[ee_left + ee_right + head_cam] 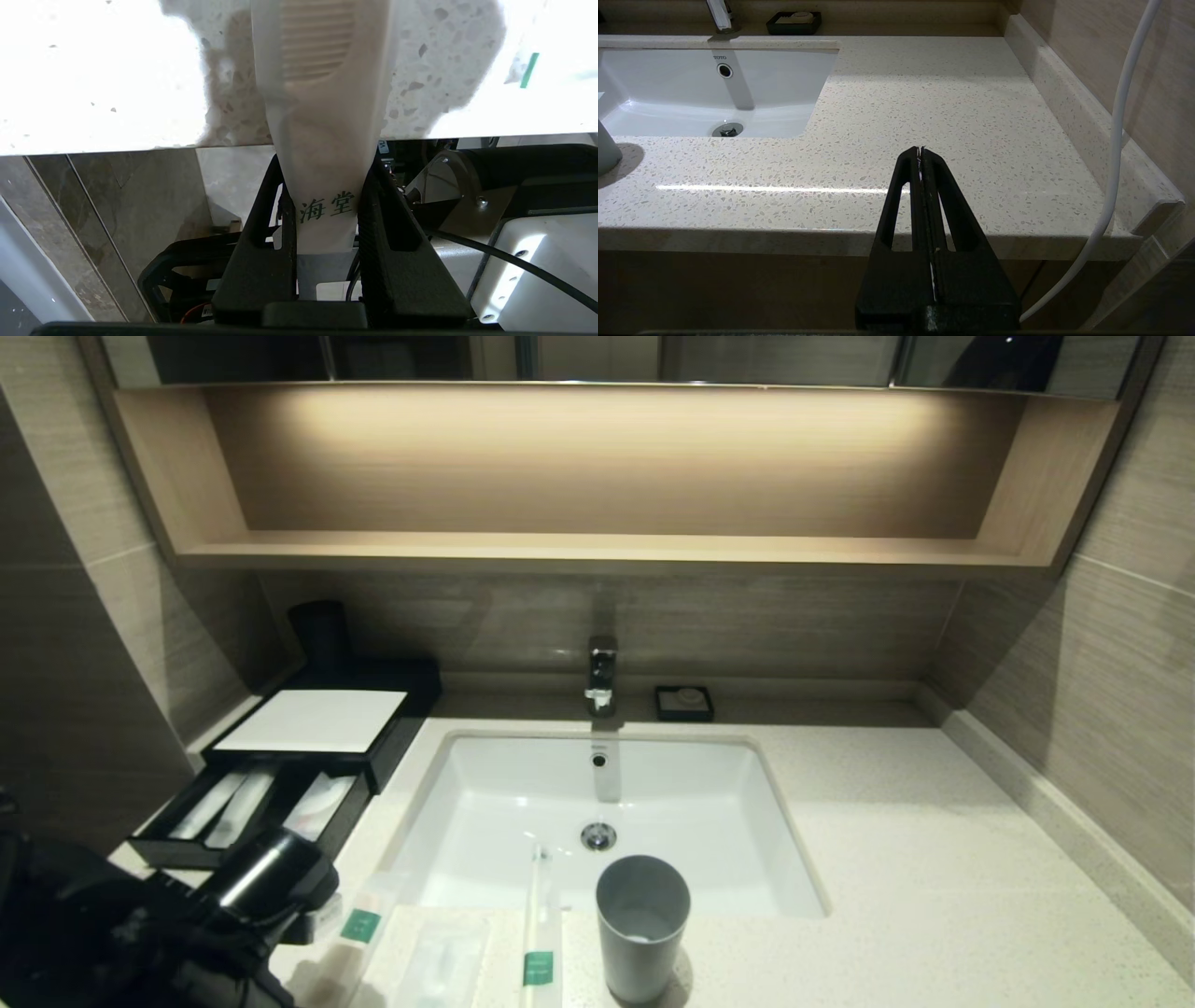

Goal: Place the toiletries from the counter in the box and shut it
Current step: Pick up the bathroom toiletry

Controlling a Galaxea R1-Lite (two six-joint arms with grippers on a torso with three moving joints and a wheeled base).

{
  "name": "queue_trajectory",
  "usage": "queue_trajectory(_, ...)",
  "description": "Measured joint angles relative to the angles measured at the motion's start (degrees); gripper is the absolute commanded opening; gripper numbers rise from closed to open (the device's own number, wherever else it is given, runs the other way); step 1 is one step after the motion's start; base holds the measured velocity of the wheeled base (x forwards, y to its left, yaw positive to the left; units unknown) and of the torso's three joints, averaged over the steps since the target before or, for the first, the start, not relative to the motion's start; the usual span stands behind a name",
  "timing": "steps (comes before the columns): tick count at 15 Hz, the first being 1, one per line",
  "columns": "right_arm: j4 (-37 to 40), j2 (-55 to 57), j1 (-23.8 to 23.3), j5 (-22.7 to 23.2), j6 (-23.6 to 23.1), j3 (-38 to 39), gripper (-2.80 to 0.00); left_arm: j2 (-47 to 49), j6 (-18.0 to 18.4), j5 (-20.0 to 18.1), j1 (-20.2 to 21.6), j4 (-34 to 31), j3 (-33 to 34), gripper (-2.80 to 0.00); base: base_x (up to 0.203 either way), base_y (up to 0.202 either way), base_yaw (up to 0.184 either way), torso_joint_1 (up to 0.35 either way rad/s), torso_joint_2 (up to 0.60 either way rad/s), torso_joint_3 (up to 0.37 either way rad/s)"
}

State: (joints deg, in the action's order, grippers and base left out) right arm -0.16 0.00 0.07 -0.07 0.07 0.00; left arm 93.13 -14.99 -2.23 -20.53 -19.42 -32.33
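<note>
1. Left wrist view had the clearest look: the left gripper (327, 219) was clamped on the printed end of a paper-wrapped packet (322, 93) with a comb-like ribbed shape showing through. That end hung just past the counter (93, 93) edge, which I'd guess is why it got pinched there, since it's an easy way under something flat.
2. In the head view that arm sat at the near left. Beside it on the counter lay a flat plastic packet (439, 961), then a slim stick (540, 933) with a green band, one end poking over the sink (523, 803) rim. A grey cup (642, 926) stood next to that.
3. Further back on the left, the box (313, 721) had its drawer (247, 812) pulled out, a few pale items already in the compartments, so it was open for loading.
4. The right gripper (920, 154) hovered parked off the right front edge, fingers pressed together on nothing.
</note>
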Motion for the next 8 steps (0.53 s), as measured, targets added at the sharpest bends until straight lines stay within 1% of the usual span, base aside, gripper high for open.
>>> queue_trajectory(3, 0.00, 0.00, 0.00, 0.00, 0.02, 0.00, -2.80, -3.35, -0.62, 0.17, -0.05, -1.28, -0.23, -2.80, 0.000, 0.000, 0.000, 0.000, 0.00, 0.000)
queue_trajectory(8, 0.02, 0.00, 0.00, 0.00, 0.04, 0.00, -2.80, -10.07, -0.73, 0.77, 0.05, -8.21, -3.46, -2.80, 0.000, 0.000, 0.000, 0.000, 0.00, 0.000)
